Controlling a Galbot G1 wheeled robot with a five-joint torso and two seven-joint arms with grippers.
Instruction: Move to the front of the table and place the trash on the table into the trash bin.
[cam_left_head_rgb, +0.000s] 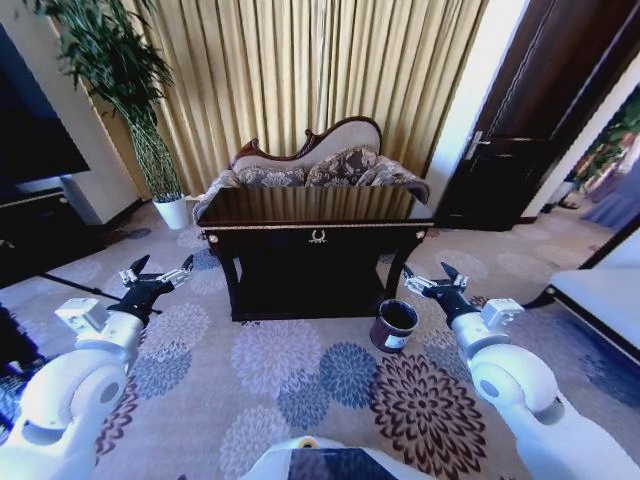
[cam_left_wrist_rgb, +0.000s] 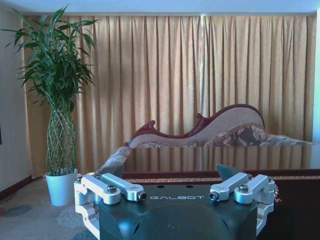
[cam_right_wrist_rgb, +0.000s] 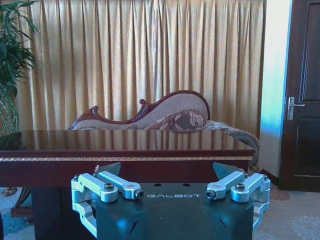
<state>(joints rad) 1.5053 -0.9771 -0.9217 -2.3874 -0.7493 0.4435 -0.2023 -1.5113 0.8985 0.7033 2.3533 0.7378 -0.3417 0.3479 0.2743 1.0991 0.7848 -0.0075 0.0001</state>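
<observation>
The dark glossy table (cam_left_head_rgb: 318, 225) stands ahead of me across the patterned carpet, its gold emblem facing me. The small round trash bin (cam_left_head_rgb: 394, 326) sits on the floor by the table's front right leg. The trash is out of view. My left gripper (cam_left_head_rgb: 157, 277) hovers open, low at the left and short of the table. My right gripper (cam_left_head_rgb: 432, 282) is open too, just right of and above the bin. The left wrist view shows the open left gripper (cam_left_wrist_rgb: 175, 186) before the table's edge (cam_left_wrist_rgb: 225, 176). The right wrist view shows the open right gripper (cam_right_wrist_rgb: 172, 186) below the tabletop (cam_right_wrist_rgb: 125, 142).
A patterned sofa (cam_left_head_rgb: 310, 165) stands behind the table against the curtains. A tall plant in a white pot (cam_left_head_rgb: 170, 210) is at the back left, with a dark cabinet (cam_left_head_rgb: 40, 235) nearer left. A dark door (cam_left_head_rgb: 530, 120) and a low white bench (cam_left_head_rgb: 600, 295) are at the right.
</observation>
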